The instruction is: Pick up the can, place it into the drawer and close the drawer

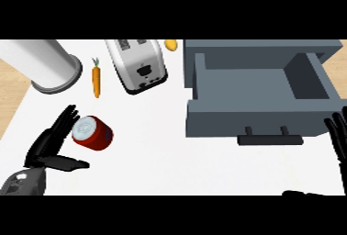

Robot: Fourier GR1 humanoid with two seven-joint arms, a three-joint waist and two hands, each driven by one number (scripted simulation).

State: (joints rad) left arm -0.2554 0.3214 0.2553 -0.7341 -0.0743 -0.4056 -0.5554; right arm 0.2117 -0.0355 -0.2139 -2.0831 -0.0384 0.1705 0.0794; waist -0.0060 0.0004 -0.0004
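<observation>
A red can (93, 133) with a silver lid stands upright on the white counter at the left. My left hand (51, 142) is just left of it, fingers straight and pointing up along the can's lid, thumb stretched out below; it touches or nearly touches the can without curling round it. The grey drawer (257, 117) stands pulled open at the right, its inside bare, a dark handle (270, 139) on its front. My right hand (338, 137) shows at the right edge beside the drawer's front corner, fingers straight and up.
A silver toaster (139, 64) lies at the back centre. An orange carrot (96, 79) lies left of it, beside a large white cylinder (42, 64) at the back left. A small yellow-orange item (171, 44) sits behind the drawer's left corner.
</observation>
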